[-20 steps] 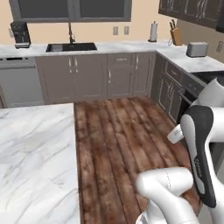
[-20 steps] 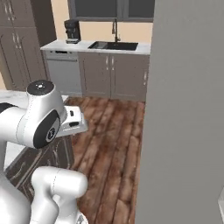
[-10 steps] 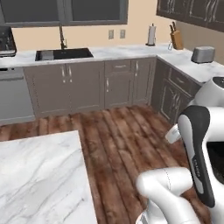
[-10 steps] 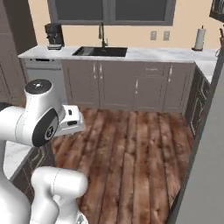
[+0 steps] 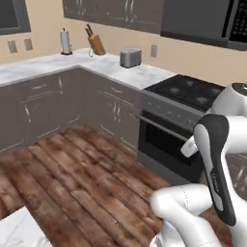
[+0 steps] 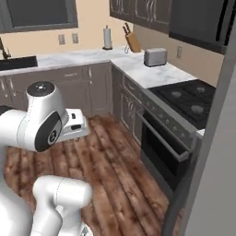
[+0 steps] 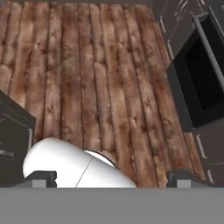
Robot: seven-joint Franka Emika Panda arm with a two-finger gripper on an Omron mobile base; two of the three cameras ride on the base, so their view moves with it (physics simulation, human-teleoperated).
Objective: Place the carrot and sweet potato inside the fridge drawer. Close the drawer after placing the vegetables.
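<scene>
- So the robot is out on the kitchen floor facing the stove [image 5: 193, 94] corner, arm tucked up close to its own body, nothing being worked on right now.
- The gripper [image 7: 111, 177] hangs over the wood floor [image 7: 96, 78] and looks straight down at the planks; its jaws stand wide apart, one tip at each bottom corner of the hand view, with nothing between them.
- Carrot, sweet potato, fridge drawer: I can't find any of them from here, so I can't tell where they sit relative to the stove.
- What is around: the oven door [image 6: 168, 152] below the stove, a toaster [image 6: 155, 56] on the marble surface [image 6: 152, 73] just beside the stove, and further along that surface a knife block [image 6: 133, 42] and a paper towel roll [image 6: 107, 37] in the corner.
- There's a tall grey panel [image 6: 216, 161] on the near side of the stove in the right base view. My guess is that's the side of the fridge, but no door or inside of it shows, so take that loosely.
- Step in hand, as I read it: this looks like the travel part, with the base getting into position and no vegetable picked up yet. Basically the whole job is left.
- Next move calls for getting the base squared up to wherever the veg and the drawer are, then bringing the open jaws down over the first vegetable. Worth keeping the arm tucked while it drives so it doesn't clip the oven door.
</scene>
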